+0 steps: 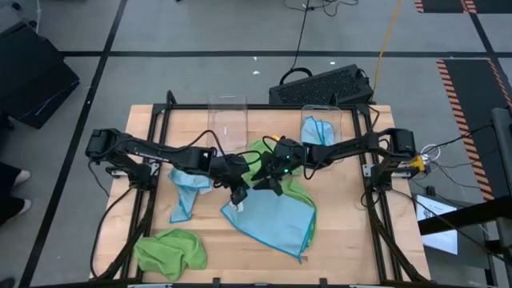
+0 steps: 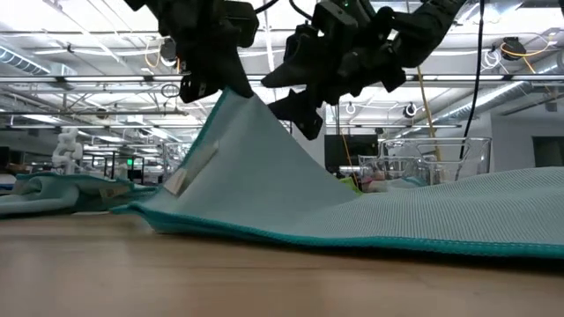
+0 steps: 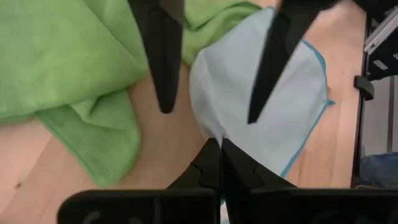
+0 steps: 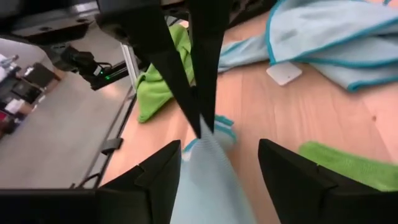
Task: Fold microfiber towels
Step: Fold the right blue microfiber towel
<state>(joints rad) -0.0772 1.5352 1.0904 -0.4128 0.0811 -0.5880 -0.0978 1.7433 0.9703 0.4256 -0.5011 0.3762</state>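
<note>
Blue microfiber towel (image 1: 272, 220): soft, limp; left end effector (image 1: 237, 198) pinches its raised corner, right end effector (image 1: 268, 186) spread alongside. Grip hems.

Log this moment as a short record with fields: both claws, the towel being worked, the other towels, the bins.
left claw: shut on a corner of the light blue towel, lifting it off the table
right claw: open, its fingers either side of that raised corner, not gripping
light blue towel: spread at the table's middle, one corner pulled up into a peak
green towel under it: partly covered
crumpled green towel: near front left
second blue towel: bunched under the left arm
clear bins: two at the back; the right one holds a blue towel
</note>
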